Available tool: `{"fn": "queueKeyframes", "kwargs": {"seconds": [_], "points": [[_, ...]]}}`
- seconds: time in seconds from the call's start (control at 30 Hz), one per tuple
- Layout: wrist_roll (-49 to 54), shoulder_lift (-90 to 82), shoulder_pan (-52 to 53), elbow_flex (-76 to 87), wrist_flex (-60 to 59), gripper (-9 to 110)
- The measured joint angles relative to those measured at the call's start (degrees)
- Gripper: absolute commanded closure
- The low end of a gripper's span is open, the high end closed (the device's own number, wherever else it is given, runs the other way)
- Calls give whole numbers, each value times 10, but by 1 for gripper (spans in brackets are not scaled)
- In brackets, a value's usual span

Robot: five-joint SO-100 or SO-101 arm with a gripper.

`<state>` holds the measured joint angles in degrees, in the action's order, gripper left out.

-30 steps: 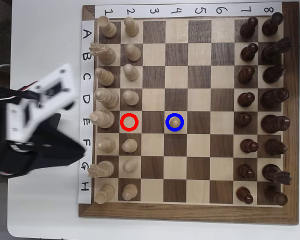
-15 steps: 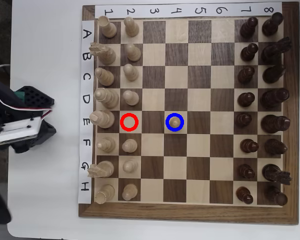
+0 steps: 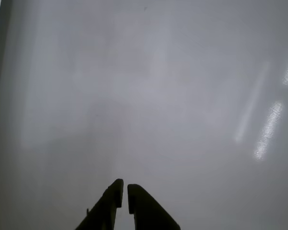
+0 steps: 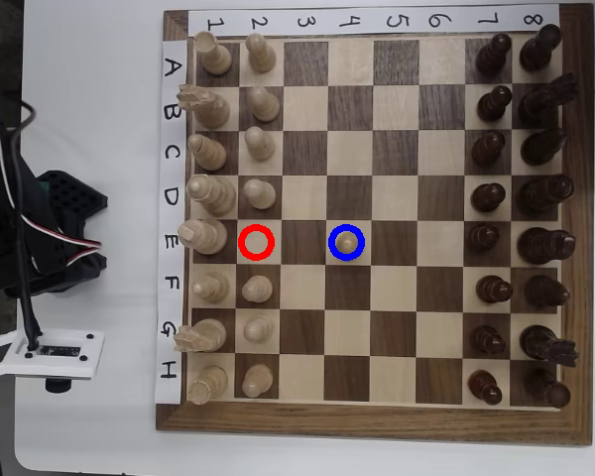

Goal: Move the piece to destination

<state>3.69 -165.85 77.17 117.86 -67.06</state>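
Resting inside the blue ring [image 4: 346, 243] on the pale square at row E, column 4, with the red-ringed square [image 4: 257, 243] at E2 standing empty: that is where the pale pawn [image 4: 347, 239] sits in the overhead view, same as half a second and a full second back. Changed since then only on the arm's side: gone from a blurred sweep beside the board's left edge to a folded pose off the chessboard [image 4: 377, 436], black body [image 4: 40, 238] and white camera bracket [image 4: 55, 355] above the white surface [image 4: 99, 119], well apart from every piece. Judged from that, placement done and retreat nearly finished; nothing left to carry. Seen from the wrist only: two dark fingers [image 3: 108, 203], close together with just a narrow slit between them, gripping nothing, gripper [image 3: 123, 188] pointed at bare glossy surface with light streaks at right. Hidden from the overhead view: those fingertips. Missing from the wrist view: board, pawn and rings altogether, so the pawn's place rests on the overhead view alone.
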Motion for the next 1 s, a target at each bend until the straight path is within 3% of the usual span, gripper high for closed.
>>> {"fn": "queueKeyframes", "kwargs": {"seconds": [0.47, 1.0], "points": [[0, -113, 110, 223, 61, 99], [-3, -221, 136, 436, 141, 101]]}}
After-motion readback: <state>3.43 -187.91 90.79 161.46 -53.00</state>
